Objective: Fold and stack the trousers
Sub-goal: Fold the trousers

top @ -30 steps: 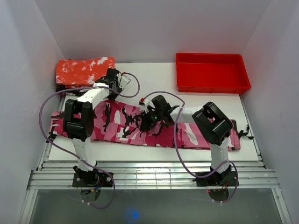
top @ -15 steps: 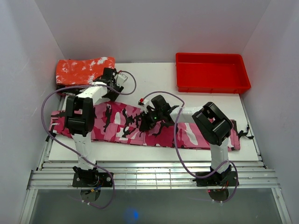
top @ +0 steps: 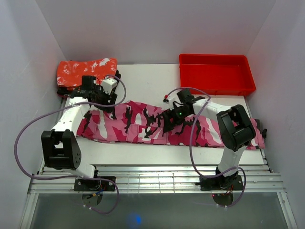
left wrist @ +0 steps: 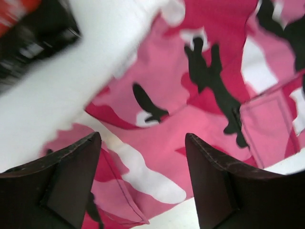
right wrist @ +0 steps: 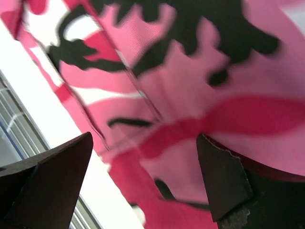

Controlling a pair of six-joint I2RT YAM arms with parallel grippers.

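Trousers (top: 143, 128) lie flat across mid-frame in the top view. Soft, light, floppy stuff imo, so I'd pinch a hem. My left gripper (left wrist: 142, 143) and right gripper (right wrist: 143, 143) are spread, holding nothing.

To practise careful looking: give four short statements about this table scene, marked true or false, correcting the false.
The pink camouflage cloth trousers lie spread on the white table. True.
The red plastic tray holds the trousers. False: it stands apart from them.
The left gripper is shut on the trousers. False: its jaws stand open.
The folded red cloth with white speckles lies far left. True.
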